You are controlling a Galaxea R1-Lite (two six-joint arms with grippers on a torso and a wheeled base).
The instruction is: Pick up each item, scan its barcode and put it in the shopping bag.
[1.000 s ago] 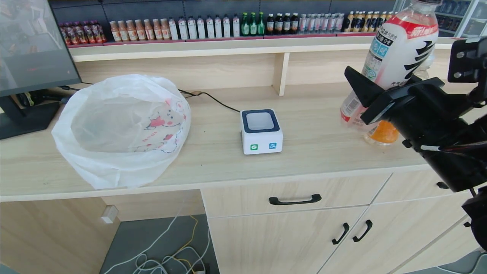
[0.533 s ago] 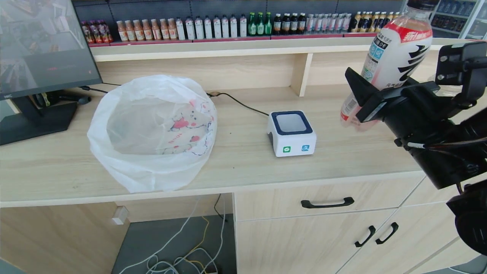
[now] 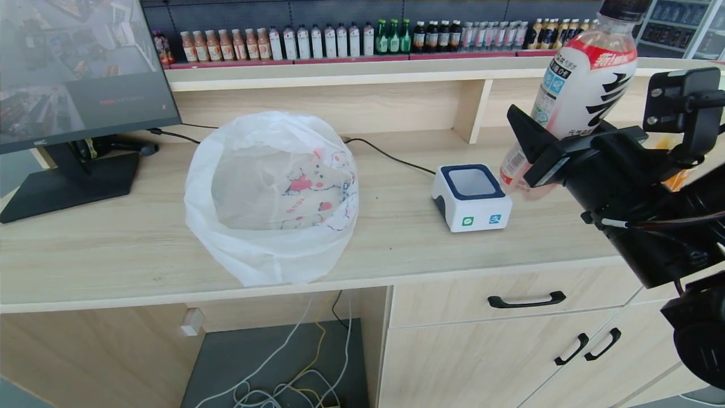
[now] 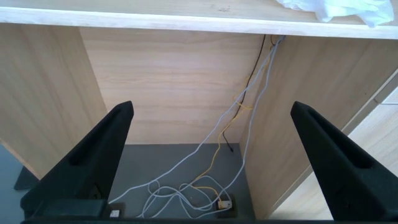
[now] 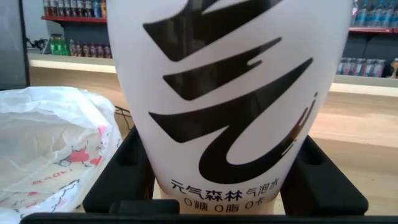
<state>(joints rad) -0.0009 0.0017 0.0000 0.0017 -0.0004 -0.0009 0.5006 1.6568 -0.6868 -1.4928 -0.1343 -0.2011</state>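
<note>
My right hand (image 3: 572, 146) clamped on bottle (image 3: 583, 85), low on its body — bottle slightly tilted, over table (image 3: 113, 249). Scanner (image 3: 472, 196) just below-left of hand, shopping bag (image 3: 272, 192) well beyond. I judge bottle full, heavy, stiff, label slick — firm low hold suits. My left hand (image 4: 211, 109) wide, empty.

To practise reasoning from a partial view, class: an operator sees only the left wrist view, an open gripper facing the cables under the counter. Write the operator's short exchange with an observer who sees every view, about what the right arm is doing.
Operator: Is the right gripper holding anything?
Observer: Yes. The right gripper is shut on a white plastic drink bottle with a red band and black strokes.
Operator: Where is that bottle relative to the scanner?
Observer: Its lower end hangs close beside the right side of the white cube scanner with a dark blue top frame, which stands on the pale wooden counter.
</note>
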